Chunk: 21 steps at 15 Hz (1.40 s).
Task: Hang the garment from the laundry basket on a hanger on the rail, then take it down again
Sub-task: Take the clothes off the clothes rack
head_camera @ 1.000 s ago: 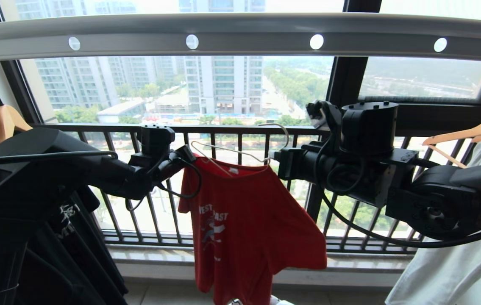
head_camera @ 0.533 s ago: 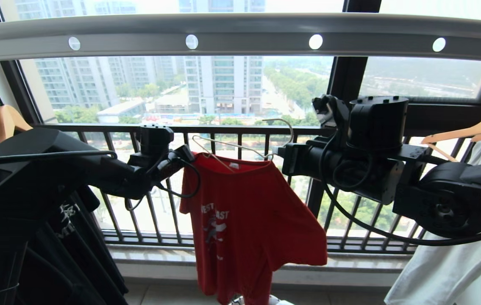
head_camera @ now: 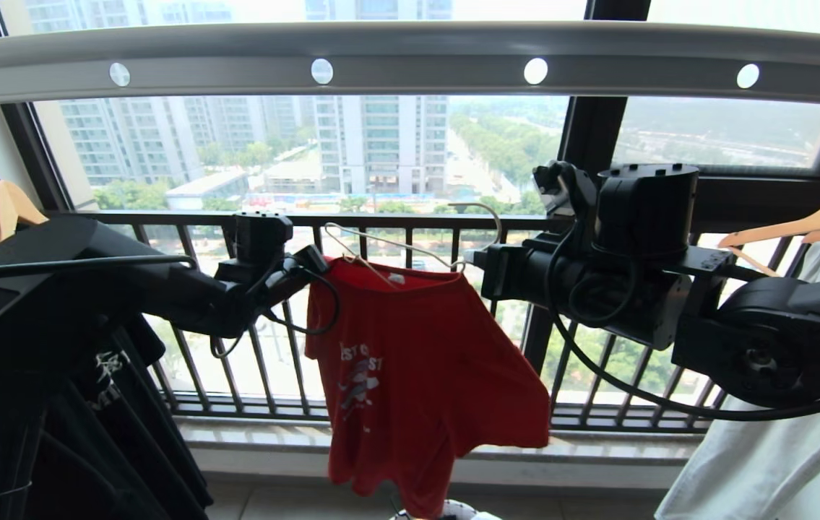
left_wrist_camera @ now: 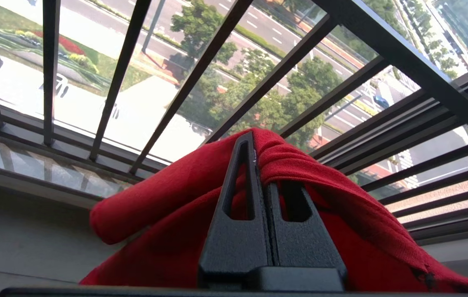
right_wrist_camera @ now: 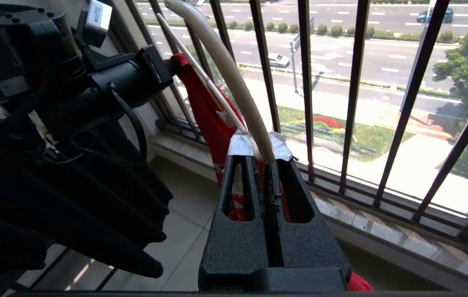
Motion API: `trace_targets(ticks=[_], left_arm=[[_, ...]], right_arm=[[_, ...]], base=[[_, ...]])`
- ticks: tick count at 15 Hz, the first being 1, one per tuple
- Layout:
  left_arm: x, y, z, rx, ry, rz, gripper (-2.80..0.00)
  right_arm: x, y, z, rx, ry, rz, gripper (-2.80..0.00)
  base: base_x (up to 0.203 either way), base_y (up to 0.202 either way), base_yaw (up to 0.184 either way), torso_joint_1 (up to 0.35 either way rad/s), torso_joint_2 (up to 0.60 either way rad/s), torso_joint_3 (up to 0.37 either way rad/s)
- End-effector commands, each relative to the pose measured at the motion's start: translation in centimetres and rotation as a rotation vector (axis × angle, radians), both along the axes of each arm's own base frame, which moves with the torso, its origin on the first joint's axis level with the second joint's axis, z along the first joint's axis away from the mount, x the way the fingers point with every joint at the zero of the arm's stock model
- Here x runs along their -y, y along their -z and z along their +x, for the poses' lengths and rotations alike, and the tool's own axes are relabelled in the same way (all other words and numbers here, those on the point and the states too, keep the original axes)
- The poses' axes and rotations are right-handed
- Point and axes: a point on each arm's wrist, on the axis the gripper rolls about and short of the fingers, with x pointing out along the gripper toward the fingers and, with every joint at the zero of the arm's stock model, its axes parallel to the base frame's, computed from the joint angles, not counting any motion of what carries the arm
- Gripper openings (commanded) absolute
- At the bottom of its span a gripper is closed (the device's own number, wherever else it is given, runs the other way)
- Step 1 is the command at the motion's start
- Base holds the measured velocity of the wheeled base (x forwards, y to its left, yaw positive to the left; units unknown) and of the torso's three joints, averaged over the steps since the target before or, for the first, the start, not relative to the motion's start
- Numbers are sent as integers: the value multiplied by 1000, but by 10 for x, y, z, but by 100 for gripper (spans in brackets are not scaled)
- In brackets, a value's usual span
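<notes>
Swinging slightly leftward at the hem since a second ago: garment [head_camera: 410, 375], hanging below rail [head_camera: 410, 54]. Left gripper [left_wrist_camera: 258, 156] pinching the red shoulder, jaws fully closed. Right gripper [right_wrist_camera: 263, 159] clamping hanger [head_camera: 410, 249] near its bare neck, jaws shut. Handling light, limp, prone to sliding; gripping at the stiff wire.

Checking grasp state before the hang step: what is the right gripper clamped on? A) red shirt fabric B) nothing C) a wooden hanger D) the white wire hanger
D: in the right wrist view the right gripper is shut on the bare neck of the wire hanger, while the left gripper pinches the red shirt.
</notes>
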Motion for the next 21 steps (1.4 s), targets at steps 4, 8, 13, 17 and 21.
trace_targets(ticks=[4,8,13,17,21], left_arm=[[29,18,-6,-42,67,41,-280],[53,31,-21,-80,137,92,-280],[74,43,-35,-114,189,128,-280],[85,54,-47,-137,244,205,-280],[101,67,-57,-145,260,272,-280]], right_arm=[[-3,5,3,-9,-2,0,-280],[-6,13,13,-24,12,-7,-280],[-3,17,24,-29,36,-7,-280],[1,16,29,-27,51,-5,-280],[0,15,29,-34,53,13,-280]], base=[[0,0,0,0,0,0],[0,0,0,0,0,0],[0,0,0,0,0,0],[0,0,0,0,0,0],[0,0,0,0,0,0]])
